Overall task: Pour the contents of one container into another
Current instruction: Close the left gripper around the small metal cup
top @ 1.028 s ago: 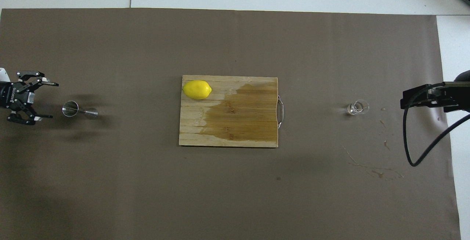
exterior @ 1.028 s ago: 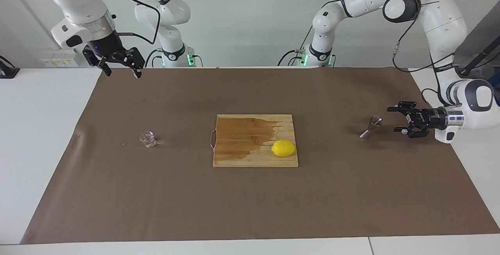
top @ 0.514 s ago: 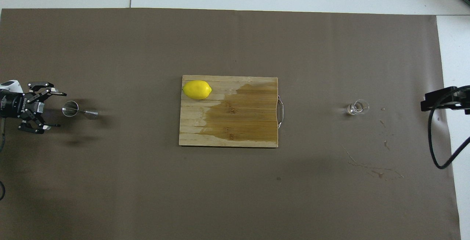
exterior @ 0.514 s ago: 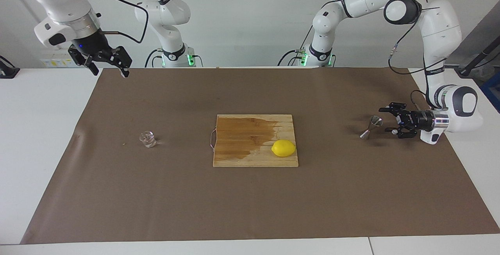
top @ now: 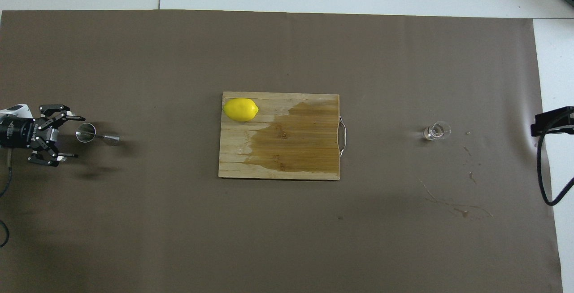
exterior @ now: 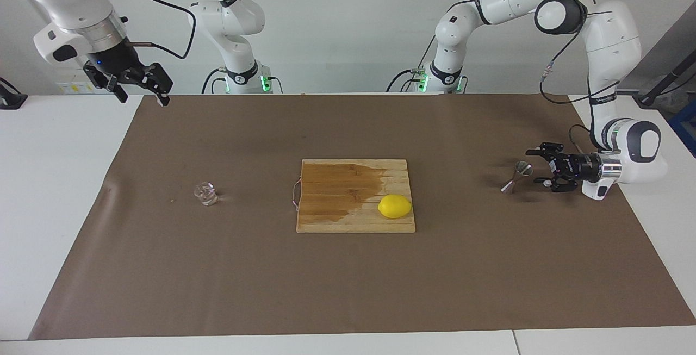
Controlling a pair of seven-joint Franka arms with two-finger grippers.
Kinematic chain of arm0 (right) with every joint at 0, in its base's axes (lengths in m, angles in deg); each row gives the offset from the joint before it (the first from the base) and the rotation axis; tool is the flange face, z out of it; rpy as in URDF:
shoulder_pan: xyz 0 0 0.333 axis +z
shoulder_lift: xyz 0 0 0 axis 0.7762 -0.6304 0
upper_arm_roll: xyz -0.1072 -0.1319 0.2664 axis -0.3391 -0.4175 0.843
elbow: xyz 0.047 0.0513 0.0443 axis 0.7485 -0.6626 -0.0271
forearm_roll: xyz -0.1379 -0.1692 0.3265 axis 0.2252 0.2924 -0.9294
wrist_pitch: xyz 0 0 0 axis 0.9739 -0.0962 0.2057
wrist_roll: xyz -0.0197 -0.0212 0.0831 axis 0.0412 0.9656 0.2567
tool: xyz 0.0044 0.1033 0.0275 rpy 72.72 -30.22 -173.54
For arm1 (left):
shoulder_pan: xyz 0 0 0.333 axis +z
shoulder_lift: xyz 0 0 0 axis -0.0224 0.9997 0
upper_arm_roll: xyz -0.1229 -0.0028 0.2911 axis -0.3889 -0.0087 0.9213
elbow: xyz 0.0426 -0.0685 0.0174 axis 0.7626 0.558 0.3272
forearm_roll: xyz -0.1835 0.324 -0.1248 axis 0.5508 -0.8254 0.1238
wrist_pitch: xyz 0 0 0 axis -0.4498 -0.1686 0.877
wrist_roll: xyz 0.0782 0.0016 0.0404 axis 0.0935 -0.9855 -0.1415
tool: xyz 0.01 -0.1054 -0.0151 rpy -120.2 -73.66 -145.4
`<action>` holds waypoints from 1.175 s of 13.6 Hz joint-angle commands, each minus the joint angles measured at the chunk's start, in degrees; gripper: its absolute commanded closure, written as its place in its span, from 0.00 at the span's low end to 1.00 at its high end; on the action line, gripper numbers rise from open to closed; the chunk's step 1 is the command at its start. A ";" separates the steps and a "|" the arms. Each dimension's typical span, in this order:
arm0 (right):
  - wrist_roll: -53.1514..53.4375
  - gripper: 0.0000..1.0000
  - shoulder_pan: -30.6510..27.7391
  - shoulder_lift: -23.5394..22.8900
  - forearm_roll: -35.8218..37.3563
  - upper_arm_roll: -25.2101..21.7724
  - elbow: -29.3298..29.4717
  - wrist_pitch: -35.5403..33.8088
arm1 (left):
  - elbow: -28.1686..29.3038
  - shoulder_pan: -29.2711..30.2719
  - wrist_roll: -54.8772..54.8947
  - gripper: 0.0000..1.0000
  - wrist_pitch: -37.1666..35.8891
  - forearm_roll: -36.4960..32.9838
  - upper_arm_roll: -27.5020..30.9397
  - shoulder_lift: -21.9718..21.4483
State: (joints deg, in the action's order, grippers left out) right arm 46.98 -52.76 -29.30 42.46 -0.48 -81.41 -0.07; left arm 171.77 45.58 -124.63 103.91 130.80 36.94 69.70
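Note:
The clear glass cup (exterior: 205, 193) stands on the brown mat toward the right arm's end; it also shows in the overhead view (top: 436, 131). The steel jigger (exterior: 516, 177) stands toward the left arm's end and shows in the overhead view (top: 96, 135) too. My left gripper (exterior: 534, 167) is low and horizontal, open, with its fingertips just short of the jigger's upper cone, not touching it; the overhead view shows the left gripper (top: 77, 136) too. My right gripper (exterior: 141, 95) is open and empty, raised over the mat's edge at the right arm's end, well away from the cup.
A wooden cutting board (exterior: 337, 219) with a wet stain lies mid-table, with a lemon (exterior: 395, 206) on it. The board (top: 314, 167) and the lemon (top: 241, 109) show in the overhead view too. Small spill marks (top: 453, 205) lie on the mat near the cup.
My left gripper has moved in toward the jigger, still open. My right gripper has pulled away toward the mat's edge at the right arm's end. Cup and jigger have not moved.

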 commanded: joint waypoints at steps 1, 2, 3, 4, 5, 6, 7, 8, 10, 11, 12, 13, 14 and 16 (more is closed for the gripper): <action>-0.92 0.00 -0.09 -0.26 0.21 0.47 0.64 0.04 | 4.12 -0.28 2.67 0.00 2.86 1.45 0.55 -1.45; -0.74 0.00 -0.01 -0.26 -0.15 0.56 0.64 -0.05 | 4.83 -0.37 3.55 0.00 3.03 1.45 0.55 -1.80; -0.74 0.00 -0.01 -0.26 -0.68 0.56 0.73 -0.05 | 5.53 -0.37 3.65 0.00 3.30 1.45 0.55 -1.98; -0.74 0.00 -0.09 -0.34 -1.29 0.56 0.64 -0.05 | 6.15 -0.37 3.74 0.00 3.30 1.53 0.55 -2.16; -0.56 0.00 -0.18 -0.34 -1.30 0.47 0.64 -0.05 | 6.59 -0.37 4.17 0.00 3.30 1.54 0.47 -2.25; -0.56 0.00 -0.18 -0.34 -1.30 0.47 0.64 0.04 | 6.77 -0.37 4.53 0.00 3.30 1.54 0.55 -2.25; -0.56 0.00 -0.18 -0.34 -1.21 0.47 0.82 0.21 | 7.03 -0.28 4.53 0.00 3.13 1.54 0.47 -2.33; -0.56 0.00 -0.09 -0.43 -1.21 0.47 0.90 0.21 | 7.03 -0.28 4.53 0.00 2.43 1.62 0.46 -2.42; -0.30 0.00 0.08 -0.34 -1.30 0.73 0.91 0.21 | 7.38 -0.19 4.53 0.00 1.37 1.71 0.47 -2.60; 0.14 0.00 0.26 -0.34 -1.30 0.82 0.99 0.21 | 7.38 -0.10 4.53 0.00 0.76 1.71 0.55 -2.69; 0.49 0.00 0.35 -0.34 -1.30 0.82 1.08 0.30 | 7.38 -0.10 4.62 0.00 -0.12 1.71 0.55 -2.60; 0.58 0.00 0.35 -0.34 -1.30 0.82 0.99 0.22 | 7.38 -0.10 4.62 0.00 -0.91 1.89 0.55 -2.60; 0.58 0.00 0.35 -0.34 -1.30 0.82 0.99 0.04 | 7.30 -0.10 4.70 0.00 -1.01 2.06 0.55 -2.60; 0.58 0.00 0.26 -0.34 -1.30 0.74 0.99 0.21 | 7.30 -0.02 5.05 0.00 -1.09 2.06 0.55 -2.60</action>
State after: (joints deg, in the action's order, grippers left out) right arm 47.09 -52.06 -29.31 41.83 0.11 -81.04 -0.05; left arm 176.51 45.52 -120.94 103.36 131.63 36.70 69.36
